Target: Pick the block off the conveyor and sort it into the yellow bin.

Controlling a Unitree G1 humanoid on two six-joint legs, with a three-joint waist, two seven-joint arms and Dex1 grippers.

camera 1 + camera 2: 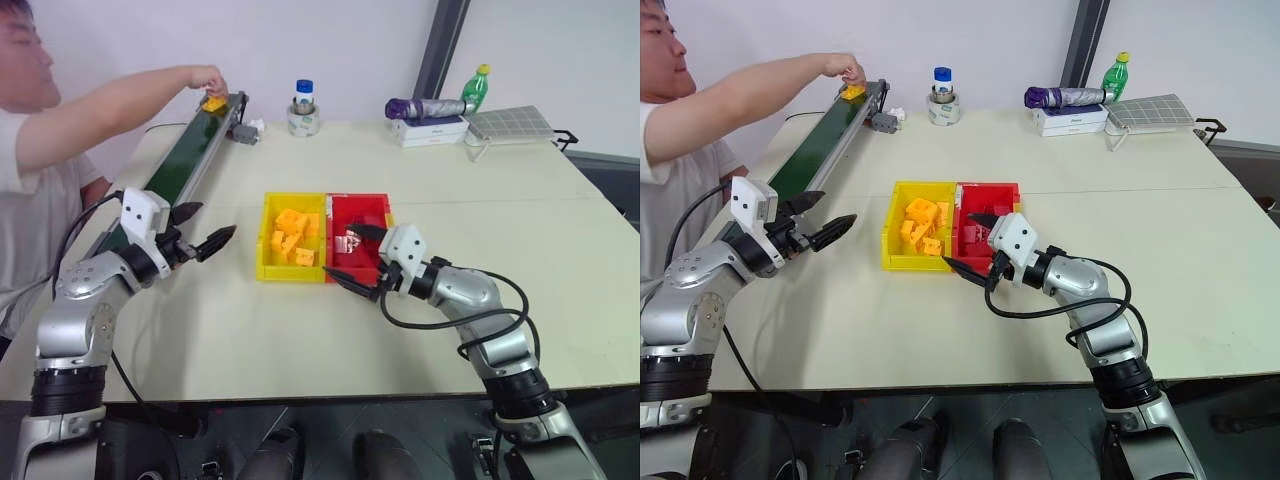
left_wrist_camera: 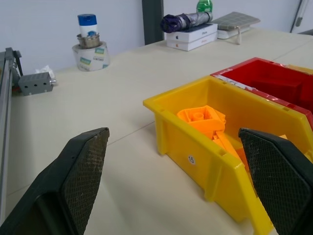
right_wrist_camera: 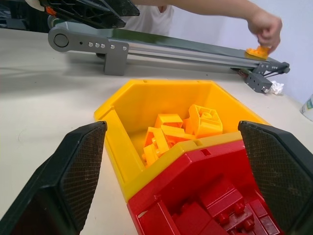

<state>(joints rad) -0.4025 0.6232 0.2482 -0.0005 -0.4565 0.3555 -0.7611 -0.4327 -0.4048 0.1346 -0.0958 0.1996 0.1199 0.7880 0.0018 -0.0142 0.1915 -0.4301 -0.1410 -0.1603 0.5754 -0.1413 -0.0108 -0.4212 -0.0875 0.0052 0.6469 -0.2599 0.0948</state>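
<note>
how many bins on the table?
2: the yellow bin sits near the table's middle, and the red bin is joined to its side, the one toward the robot's right. Both hold blocks.

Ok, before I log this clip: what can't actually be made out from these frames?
- Block: the person's hand covers its top in every view that shows it, so its shape is unclear.
- Conveyor: the left gripper and its arm hide the near end in the eye views.
- Yellow bin: how many blocks are heaped inside; they overlap.
- Red bin: cut off by the edge in the right wrist view, flanked by the right gripper.
</note>
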